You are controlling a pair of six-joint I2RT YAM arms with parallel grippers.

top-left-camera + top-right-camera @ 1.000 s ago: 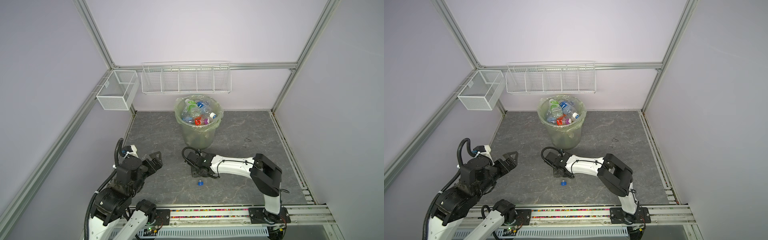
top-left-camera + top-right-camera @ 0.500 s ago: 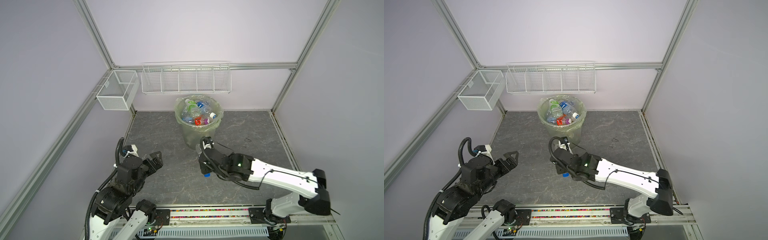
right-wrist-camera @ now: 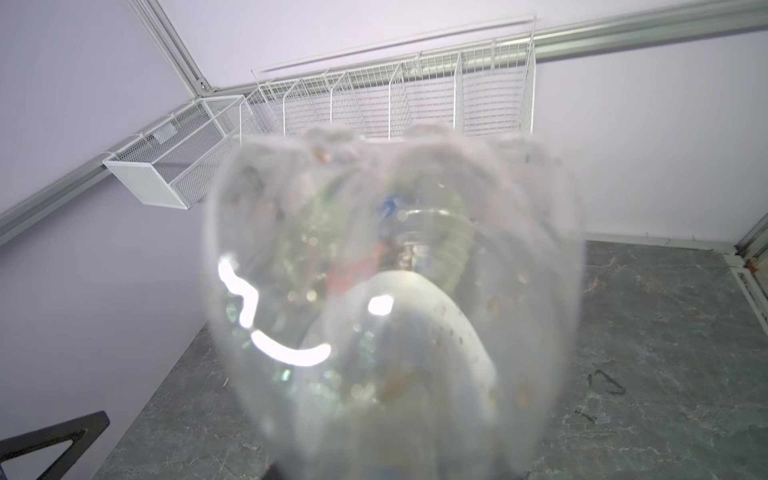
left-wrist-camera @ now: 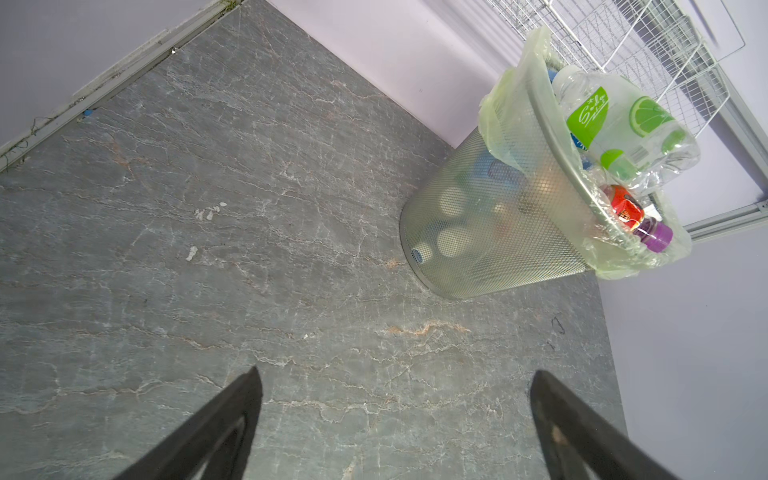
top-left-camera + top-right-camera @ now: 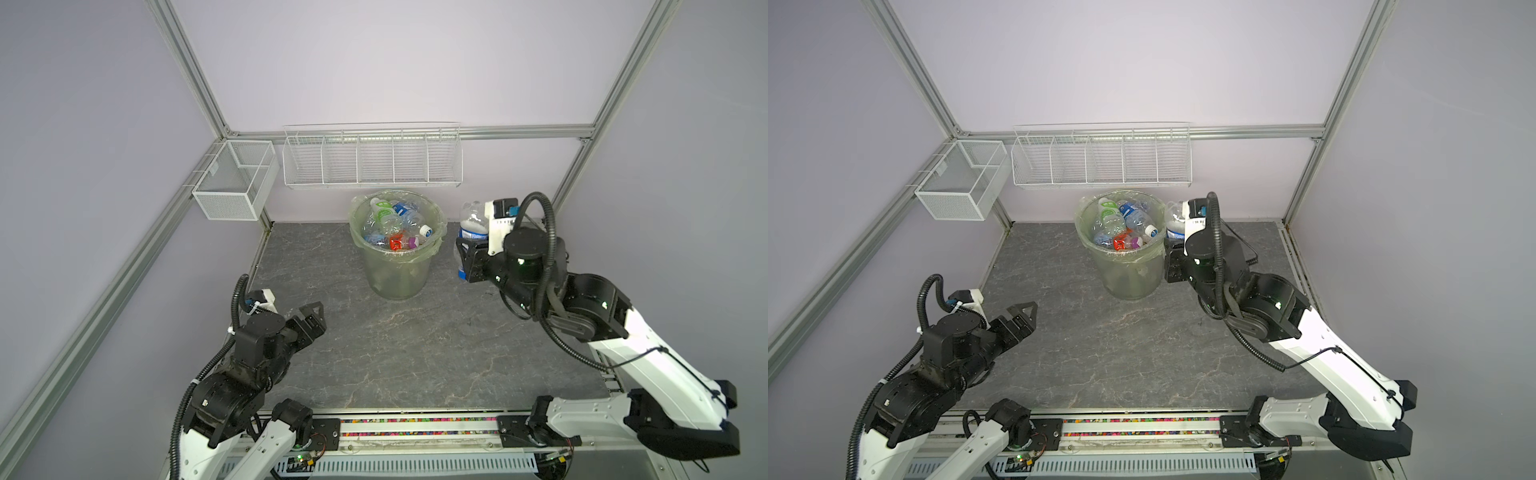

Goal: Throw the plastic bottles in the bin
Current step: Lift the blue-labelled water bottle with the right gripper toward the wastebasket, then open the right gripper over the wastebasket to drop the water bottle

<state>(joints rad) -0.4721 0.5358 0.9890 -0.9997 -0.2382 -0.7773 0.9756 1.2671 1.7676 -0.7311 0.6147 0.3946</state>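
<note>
Entry: one clear, blue-labelled plastic bottle (image 5: 472, 226), gripped in my right pincer (image 5: 466, 259) and held raised just right of the bin (image 5: 399, 276). The bin stood on the grey surface (image 5: 415, 353) near the back wall, heaped with bottles (image 5: 390, 224). My left pincer (image 5: 311, 322) hung wide open, holding nothing.

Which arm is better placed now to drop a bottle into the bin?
Right. The right gripper holds a bottle beside the bin; the left gripper is open, empty and farther off.
</note>
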